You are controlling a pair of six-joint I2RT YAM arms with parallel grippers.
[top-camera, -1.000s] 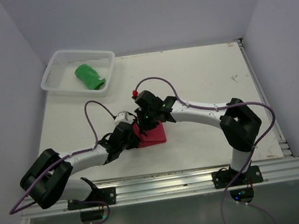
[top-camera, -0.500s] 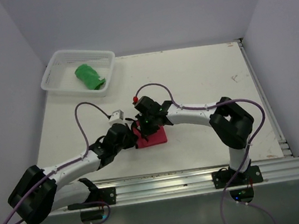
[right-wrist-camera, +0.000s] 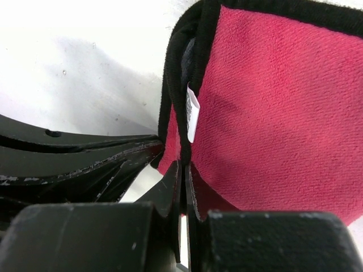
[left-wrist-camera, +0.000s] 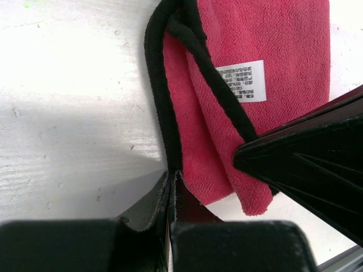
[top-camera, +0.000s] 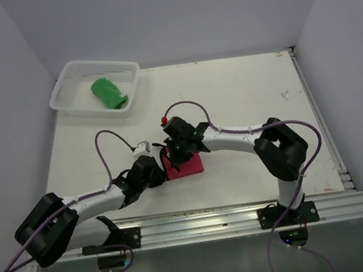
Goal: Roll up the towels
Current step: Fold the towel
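From above, the red towel (top-camera: 186, 166) lies folded on the table (top-camera: 249, 85), near the middle of the near edge. The left gripper (top-camera: 164, 171) and right gripper (top-camera: 175, 156) crowd its left side. A white basket (top-camera: 77, 84) in the far left corner holds the green towel (top-camera: 108, 93).

In the left wrist view, the left gripper pinches the red towel's black edge tight. A white label (left-wrist-camera: 243, 81) shows, and the other gripper blocks the right side.

In the right wrist view, the right gripper squeezes that edge too.
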